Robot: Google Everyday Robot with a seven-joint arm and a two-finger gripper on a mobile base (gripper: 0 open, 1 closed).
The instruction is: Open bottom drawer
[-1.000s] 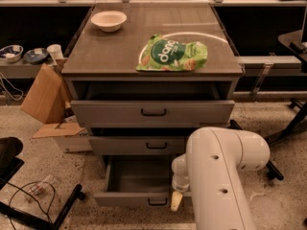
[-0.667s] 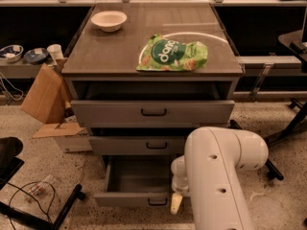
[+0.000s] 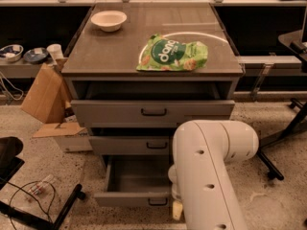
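**Camera view: bottom drawer stands well out, jaws low at its front**

Camera view looks down the front of a grey three-drawer desk (image 3: 115, 51). The bulky white robot arm (image 3: 211, 176) fills the lower right. The jaws sit low under that arm, just beside the right part of the front of the grey flat-fronted bottom drawer (image 3: 134, 178). Only a pale sliver of them shows below the arm. Whether they are open or closed cannot be told, but they have hold of nothing.

The bottom drawer reaches left from the jaws and is pulled well out. Its small dark bar handle (image 3: 158, 201) lies just left of them. The step looks nearly done. To finish it well, any further pull should run straight out along the slides, level and slow. It should stop before the end of travel so the drawer does not jerk or tip. The arm should also stay out of the front's path.

The bottom drawer's plain grey inside shows nothing in the part that can be seen. Its right side is hidden by the arm.

- **Above the jaws:** the mid-sized grey middle drawer (image 3: 125, 145) looks closed. The wide grey top drawer (image 3: 110, 113) stands slightly out, its inside dark.
- **High above them, on the desk top:** a green crinkled snack bag (image 3: 173, 55) lies flat.
- **Farther back and left:** a small white bowl (image 3: 109, 19) looks empty.
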